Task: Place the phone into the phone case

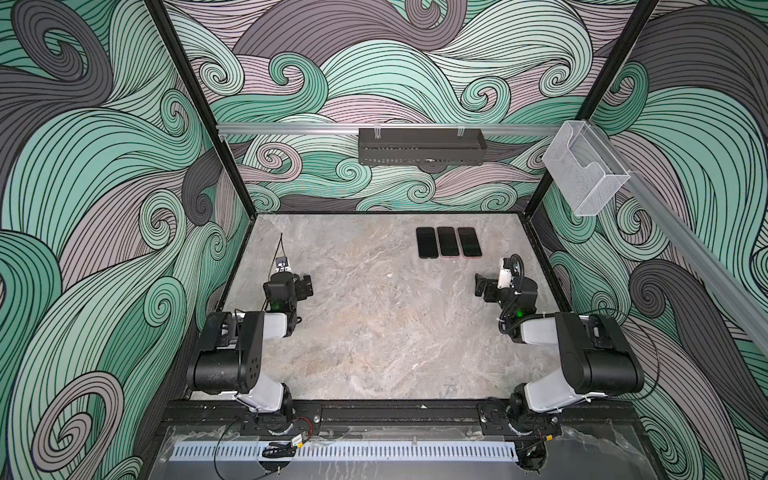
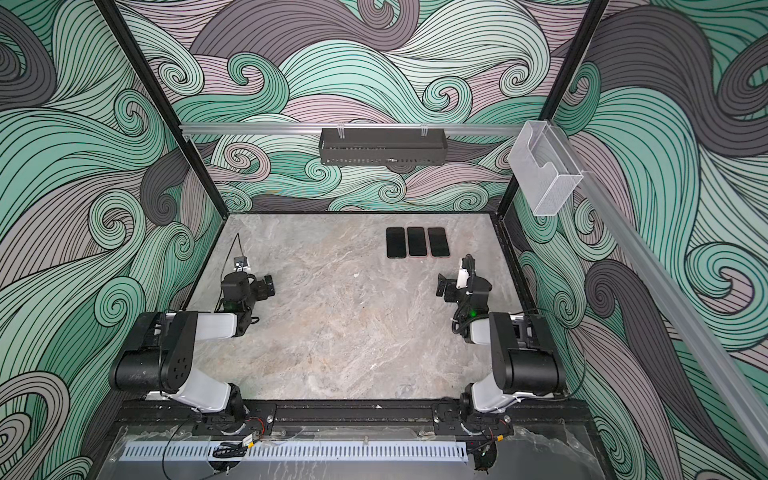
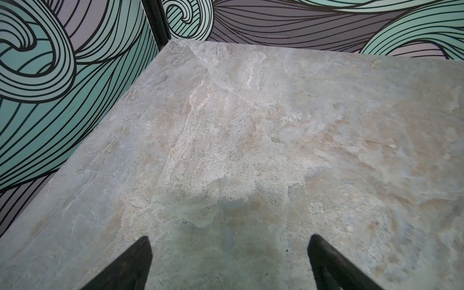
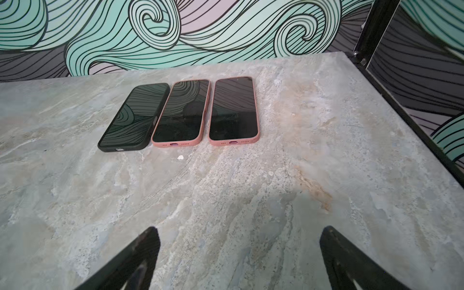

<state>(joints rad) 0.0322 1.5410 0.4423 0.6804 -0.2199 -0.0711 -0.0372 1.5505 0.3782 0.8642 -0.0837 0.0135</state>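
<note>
Plainly, we find the left gripper [image 1: 308, 285] spread wide, jaws fully parted and nothing between them. In its wrist view the two black fingers [image 3: 133, 266] frame only the bare stone-patterned bench [image 3: 251, 125]. The right gripper [image 1: 480, 286] is released just as wide and also holds nothing. Its fingers [image 4: 140, 258] stand either side of open bench, and the phones lie well ahead of them.

We see both arms folded in mirror poses in both top views. Each left arm [image 1: 232, 353] and right arm [image 1: 590, 357] elbow is doubled back above the front rail, and the forearm reaches toward the back wall. The wrists are turned so that the grippers both point forward toward the back wall, well apart and touching nothing.

We count three phones lying flat and screen up in a tight row near the back edge, right of centre. The black-cased phone [image 4: 135, 118] is on the left of the row, just beside the middle pink-cased phone [image 4: 182, 113]; whether they touch we cannot tell. The outer pink-cased phone [image 4: 234, 110] sits across a narrow gap. Each phone sits inside its case, with the case rim showing around a dark screen. The right gripper is the nearer one to them, but still apart.
</note>
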